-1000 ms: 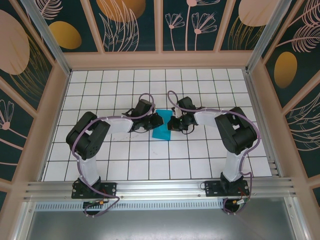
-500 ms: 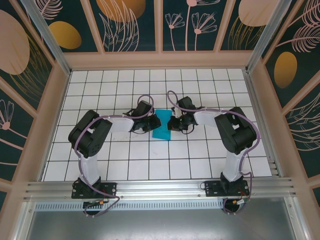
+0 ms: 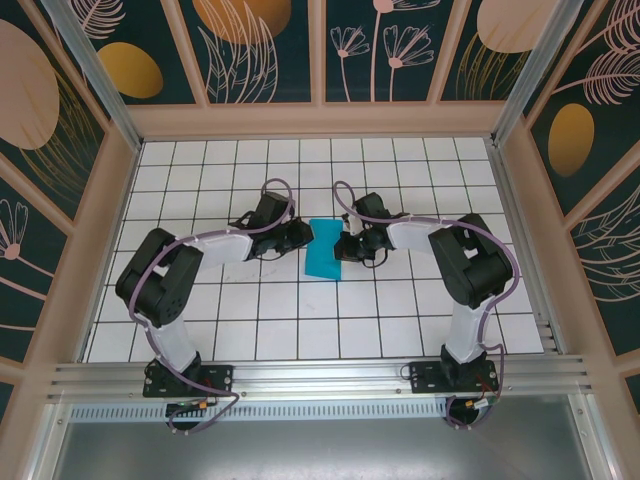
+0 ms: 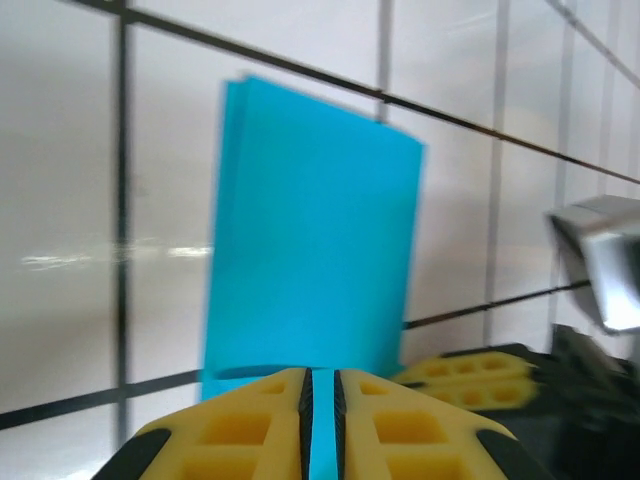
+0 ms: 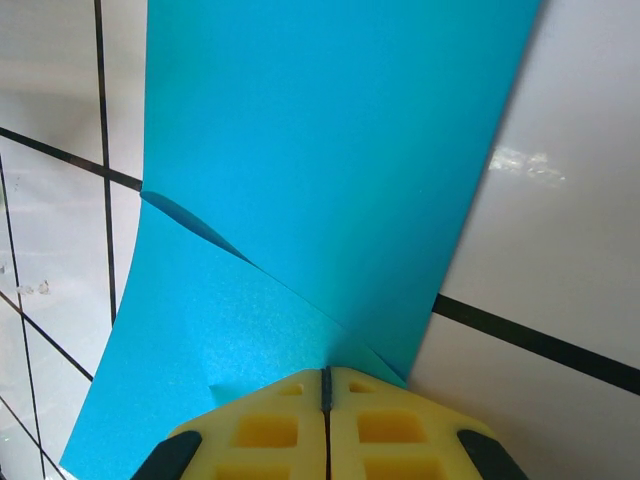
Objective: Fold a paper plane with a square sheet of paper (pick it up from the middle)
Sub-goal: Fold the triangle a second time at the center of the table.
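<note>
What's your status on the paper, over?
Left pincer part open near paper, one edge. Right pincer shut on opposite edge. Paper folded narrow, not yet a plane. Nothing in the way.

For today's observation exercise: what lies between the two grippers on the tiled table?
The folded teal paper lies between the left gripper and the right gripper, one at each side edge, seen in the top view.

White tiled table [image 3: 250,320], floral-patterned walls [image 3: 260,50].
</note>
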Tool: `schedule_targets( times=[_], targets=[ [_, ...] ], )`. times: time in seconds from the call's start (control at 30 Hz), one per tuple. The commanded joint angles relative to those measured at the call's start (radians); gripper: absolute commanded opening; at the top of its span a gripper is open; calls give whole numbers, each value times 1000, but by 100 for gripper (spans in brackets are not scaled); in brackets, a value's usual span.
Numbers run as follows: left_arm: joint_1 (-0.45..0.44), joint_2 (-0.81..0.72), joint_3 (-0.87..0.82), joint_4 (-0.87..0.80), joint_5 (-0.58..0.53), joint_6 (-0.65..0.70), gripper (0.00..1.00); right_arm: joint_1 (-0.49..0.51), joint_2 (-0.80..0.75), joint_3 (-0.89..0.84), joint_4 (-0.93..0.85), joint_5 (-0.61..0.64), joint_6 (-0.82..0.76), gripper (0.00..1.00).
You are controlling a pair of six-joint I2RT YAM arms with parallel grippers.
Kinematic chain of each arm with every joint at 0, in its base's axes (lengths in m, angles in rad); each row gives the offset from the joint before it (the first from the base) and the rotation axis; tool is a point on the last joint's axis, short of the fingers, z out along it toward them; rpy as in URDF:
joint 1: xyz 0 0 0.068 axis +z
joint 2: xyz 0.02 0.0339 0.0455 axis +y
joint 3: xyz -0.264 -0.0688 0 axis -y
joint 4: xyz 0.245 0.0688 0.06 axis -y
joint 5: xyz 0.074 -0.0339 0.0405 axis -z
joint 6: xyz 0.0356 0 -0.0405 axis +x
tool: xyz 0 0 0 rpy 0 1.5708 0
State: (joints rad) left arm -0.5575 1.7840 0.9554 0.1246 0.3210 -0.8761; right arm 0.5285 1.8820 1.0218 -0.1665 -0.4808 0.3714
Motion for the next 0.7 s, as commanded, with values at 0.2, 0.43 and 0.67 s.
schedule_targets(
  times=[0.2, 0.43, 0.67],
  targets=[
    [-50, 77, 0, 52, 100, -8, 16, 7, 62, -12, -73, 107, -24, 7],
    [-52, 132, 6, 40, 86, -20, 15, 7, 51, -7, -58, 79, -31, 7],
    [-53, 129, -33, -14, -4, -29, 10, 35, -74, -5, -14, 68, -34, 7]
  ],
)
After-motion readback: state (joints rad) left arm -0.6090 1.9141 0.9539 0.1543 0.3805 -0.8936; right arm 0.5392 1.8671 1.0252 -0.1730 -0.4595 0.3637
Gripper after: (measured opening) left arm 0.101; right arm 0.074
